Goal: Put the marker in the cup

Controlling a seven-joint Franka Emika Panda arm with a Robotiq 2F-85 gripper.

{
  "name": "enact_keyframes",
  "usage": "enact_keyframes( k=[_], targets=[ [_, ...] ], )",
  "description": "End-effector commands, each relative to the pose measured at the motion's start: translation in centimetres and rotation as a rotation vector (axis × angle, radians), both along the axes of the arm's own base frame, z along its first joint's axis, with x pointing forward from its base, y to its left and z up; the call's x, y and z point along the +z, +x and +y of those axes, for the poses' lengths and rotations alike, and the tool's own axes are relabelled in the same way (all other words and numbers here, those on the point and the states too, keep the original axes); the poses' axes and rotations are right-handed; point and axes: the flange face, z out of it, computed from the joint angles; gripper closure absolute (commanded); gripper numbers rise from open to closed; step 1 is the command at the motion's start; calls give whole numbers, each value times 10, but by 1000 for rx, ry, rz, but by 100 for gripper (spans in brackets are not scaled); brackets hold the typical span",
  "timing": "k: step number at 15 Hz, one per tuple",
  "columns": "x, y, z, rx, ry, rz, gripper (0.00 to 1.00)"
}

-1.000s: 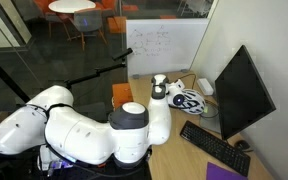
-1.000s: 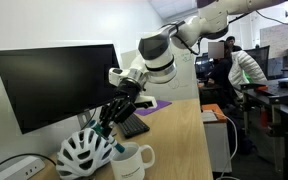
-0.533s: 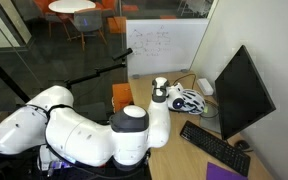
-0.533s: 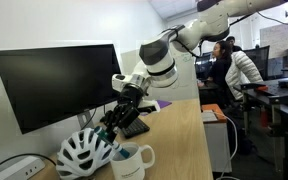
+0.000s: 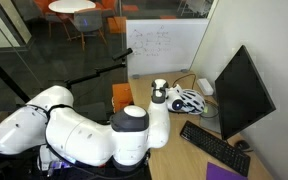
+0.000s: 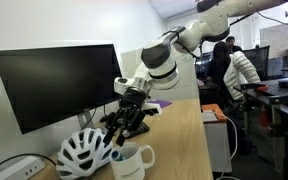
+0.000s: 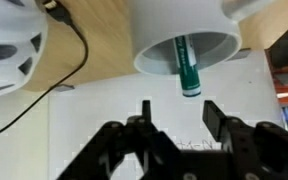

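Wrist view: gripper (image 7: 179,110), jaws parted wide and holding nothing, faces the mouth of the white cup (image 7: 184,25). The green marker (image 7: 187,68) stands inside the cup, one end past the rim. It is judged light, rigid and smooth, best pinched across the barrel. The cup's base is cut off; beyond it, the helmet (image 7: 9,50) shows only in part

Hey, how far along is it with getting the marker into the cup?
Looks essentially done: the marker sits inside the cup, its end poking past the rim. The gripper is open and holds nothing, hovering just off the cup. Probably only backing the arm away is left.
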Motion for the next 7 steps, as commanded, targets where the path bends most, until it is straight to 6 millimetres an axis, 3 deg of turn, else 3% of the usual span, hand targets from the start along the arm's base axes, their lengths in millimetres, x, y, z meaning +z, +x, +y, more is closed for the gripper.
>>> enact_keyframes(
  k=[1,3,7],
  targets=[
    [21,-1,5,-34,-69,2,9],
    [38,-2,8,-69,-126,32,0],
    [67,-4,14,-145,-224,119,0]
  ],
)
